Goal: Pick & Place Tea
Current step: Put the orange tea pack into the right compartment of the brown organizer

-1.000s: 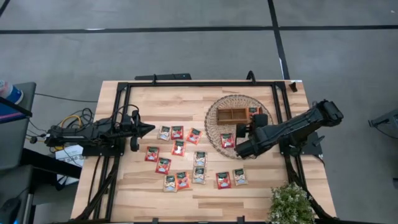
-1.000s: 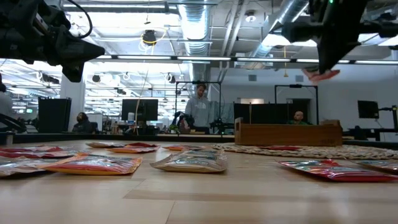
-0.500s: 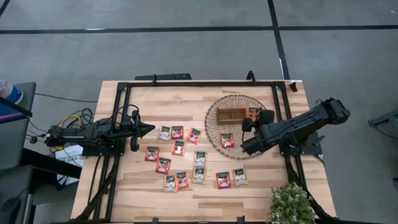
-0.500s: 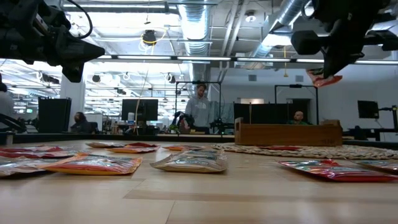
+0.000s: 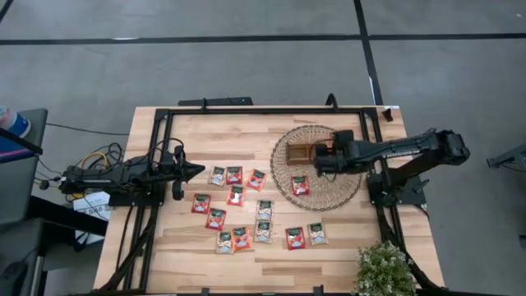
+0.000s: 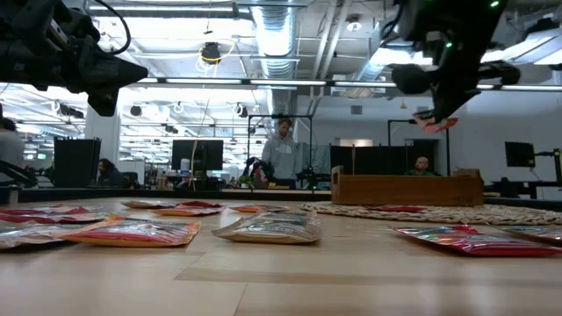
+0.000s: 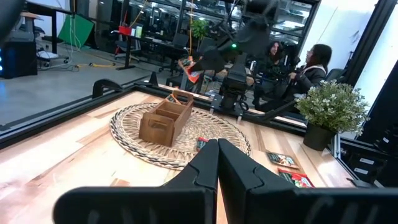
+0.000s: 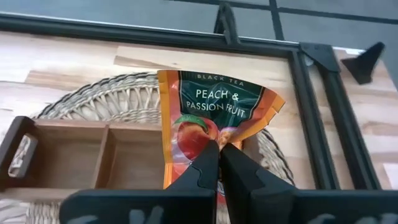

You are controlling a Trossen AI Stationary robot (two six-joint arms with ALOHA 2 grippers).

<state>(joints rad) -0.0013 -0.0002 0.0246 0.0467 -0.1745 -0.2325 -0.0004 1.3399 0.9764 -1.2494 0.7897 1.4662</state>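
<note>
Swinging from a diagonal reach to a nearly level line across the upper right of the high view, the right arm has carried its claw (image 5: 322, 156) from the mat's right edge to the right end of the wooden tray (image 5: 302, 152). Right claw: pinched fully together on an orange tea sachet (image 8: 211, 124), held in the air above the tray's compartments, its label reading "Peach & Passion Fruit". In the low view the sachet (image 6: 436, 121) hangs from the claw at upper right, well above the tray (image 6: 406, 189). Woven mat (image 5: 345, 189): bears the tray and one loose red sachet (image 5: 300, 185). Other sachets (image 5: 234, 197) lie scattered on the counter (image 5: 197, 131) at centre frame. Left arm: outstretched and level at centre left, its claw (image 5: 197, 169) fully closed and empty, beside the nearest sachets.
</note>
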